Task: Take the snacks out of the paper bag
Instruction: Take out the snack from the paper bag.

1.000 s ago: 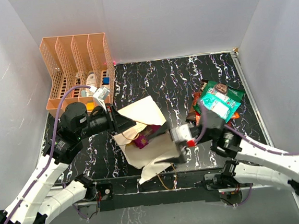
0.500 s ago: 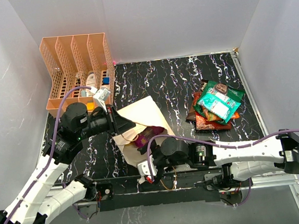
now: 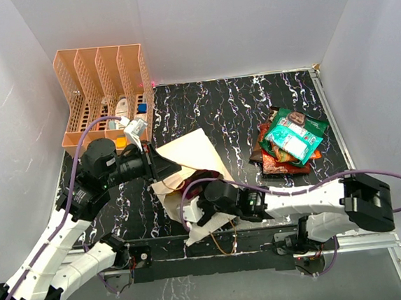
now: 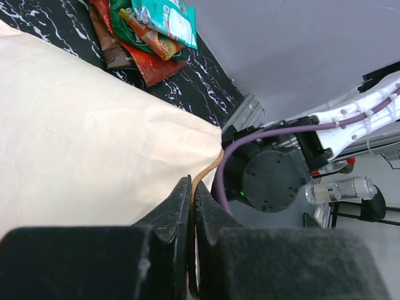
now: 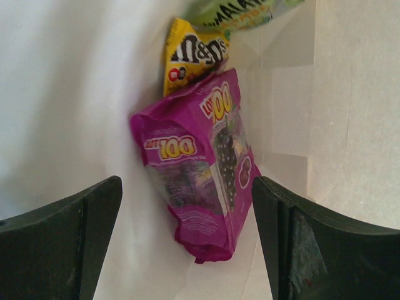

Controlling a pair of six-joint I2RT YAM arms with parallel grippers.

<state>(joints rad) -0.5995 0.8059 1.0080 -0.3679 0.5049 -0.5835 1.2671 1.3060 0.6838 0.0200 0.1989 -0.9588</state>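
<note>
The paper bag (image 3: 195,149) lies on its side on the black marbled table, its mouth toward the near edge. My left gripper (image 3: 165,168) is shut on its brown cord handle (image 4: 203,175) at the rim of the bag (image 4: 81,125). My right gripper (image 3: 195,210) is open inside the bag's mouth. In the right wrist view the open right gripper (image 5: 186,187) frames a purple packet (image 5: 200,181) without touching it; a yellow M&M's packet (image 5: 190,53) and a green packet (image 5: 244,12) lie deeper in. A pile of snacks (image 3: 290,142) lies on the table at the right, also in the left wrist view (image 4: 150,25).
An orange slotted rack (image 3: 104,88) with small white and blue items stands at the back left. Grey walls close in the table on three sides. A loose cord handle (image 3: 226,242) hangs by the front edge. The right arm (image 3: 296,201) stretches across the near table.
My right arm has come down from above the bag's mouth and pushed its open gripper in. My left gripper has kept its hold.
</note>
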